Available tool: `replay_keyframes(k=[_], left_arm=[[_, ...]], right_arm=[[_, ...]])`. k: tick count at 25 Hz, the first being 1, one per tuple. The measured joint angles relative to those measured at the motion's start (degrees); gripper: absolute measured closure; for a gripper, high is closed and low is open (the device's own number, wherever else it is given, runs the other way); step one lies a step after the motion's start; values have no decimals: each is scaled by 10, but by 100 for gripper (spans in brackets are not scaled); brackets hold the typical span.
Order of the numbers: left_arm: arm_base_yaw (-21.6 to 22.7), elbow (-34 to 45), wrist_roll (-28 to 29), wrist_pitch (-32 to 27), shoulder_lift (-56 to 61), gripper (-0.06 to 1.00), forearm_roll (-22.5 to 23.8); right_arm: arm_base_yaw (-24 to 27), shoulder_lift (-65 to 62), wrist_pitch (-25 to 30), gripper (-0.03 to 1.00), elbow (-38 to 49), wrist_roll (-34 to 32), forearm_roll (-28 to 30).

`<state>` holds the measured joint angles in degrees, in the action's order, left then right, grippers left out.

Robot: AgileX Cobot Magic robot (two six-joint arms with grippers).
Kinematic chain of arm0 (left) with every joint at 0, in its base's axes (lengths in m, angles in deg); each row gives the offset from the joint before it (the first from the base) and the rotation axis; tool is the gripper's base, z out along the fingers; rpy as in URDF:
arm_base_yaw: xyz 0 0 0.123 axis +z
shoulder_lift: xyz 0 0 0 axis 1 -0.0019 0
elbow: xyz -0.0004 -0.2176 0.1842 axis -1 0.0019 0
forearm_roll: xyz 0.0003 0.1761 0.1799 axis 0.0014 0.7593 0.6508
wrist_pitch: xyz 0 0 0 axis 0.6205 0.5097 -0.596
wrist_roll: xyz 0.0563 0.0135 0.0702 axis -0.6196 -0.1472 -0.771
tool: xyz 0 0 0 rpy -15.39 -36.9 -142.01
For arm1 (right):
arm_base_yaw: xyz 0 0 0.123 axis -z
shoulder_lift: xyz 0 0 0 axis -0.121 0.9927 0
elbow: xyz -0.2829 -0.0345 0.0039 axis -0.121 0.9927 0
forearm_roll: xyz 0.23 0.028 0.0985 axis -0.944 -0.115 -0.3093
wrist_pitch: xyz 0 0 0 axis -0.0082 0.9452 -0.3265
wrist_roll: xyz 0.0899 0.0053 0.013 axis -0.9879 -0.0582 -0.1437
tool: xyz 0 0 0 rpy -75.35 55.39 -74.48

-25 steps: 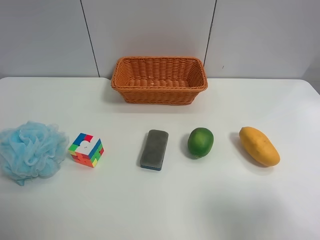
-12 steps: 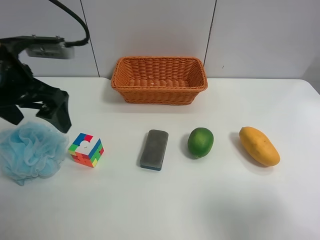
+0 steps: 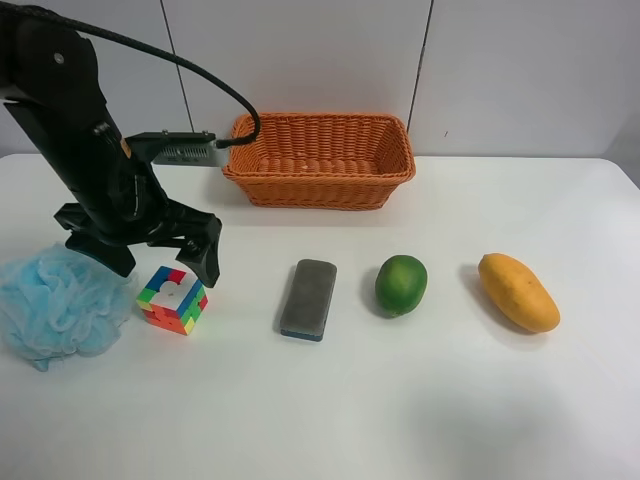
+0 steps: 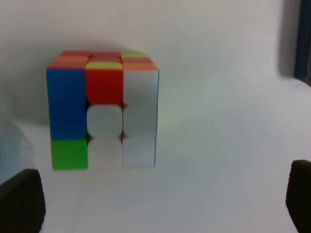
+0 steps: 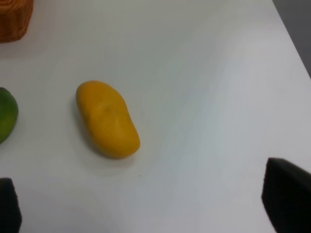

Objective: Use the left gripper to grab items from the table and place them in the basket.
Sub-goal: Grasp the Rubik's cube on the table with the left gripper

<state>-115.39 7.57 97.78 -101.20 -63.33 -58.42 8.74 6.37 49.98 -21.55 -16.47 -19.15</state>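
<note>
A large plain white smooth tabletop (image 3: 420, 420) with rounded corners fills the scene. Over the part towards the exterior high view's left edge leans a dark robot arm (image 3: 70, 120), trailing a black cable (image 3: 190, 68). The left wrist view shows it to be the left arm. Its black claw-like left pincer (image 3: 160, 268) hangs just above the tabletop, spread wide and holding nothing. A rectangular orange woven wicker basket (image 3: 318, 190) with flared sides stands at the middle of the far edge, and nothing shows inside it. The loose things lie in a row parallel to that edge, about midway to the near edge and apart from one another. A fluffy light-blue bath pouf (image 3: 50, 300) sits right at the exterior high view's left edge. A yellow-orange mango (image 3: 518, 292) lies closest to the opposite edge, set at a slant. A grey rectangular eraser block (image 3: 308, 299) lies near the middle of the row, its long side pointing towards the basket. A round green fruit (image 3: 401, 284) rests between the eraser and the mango. A multicoloured puzzle cube (image 3: 173, 298) sits between the pouf and the eraser, directly below the left pincer. In the left wrist view neither fingertip touches it. The right pincer (image 5: 146, 204) shows only two dark fingertips set far apart, empty, near the mango.
</note>
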Motion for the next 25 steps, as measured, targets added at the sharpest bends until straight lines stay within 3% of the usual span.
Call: replay_keyframes(k=[12, 25], left_arm=[[0, 0, -6, 51, -67, -5, 59], [0, 0, -3, 90, -141, -5, 58]], right_arm=[[0, 0, 0, -3, 0, 0, 0], [0, 0, 0, -3, 0, 0, 0]])
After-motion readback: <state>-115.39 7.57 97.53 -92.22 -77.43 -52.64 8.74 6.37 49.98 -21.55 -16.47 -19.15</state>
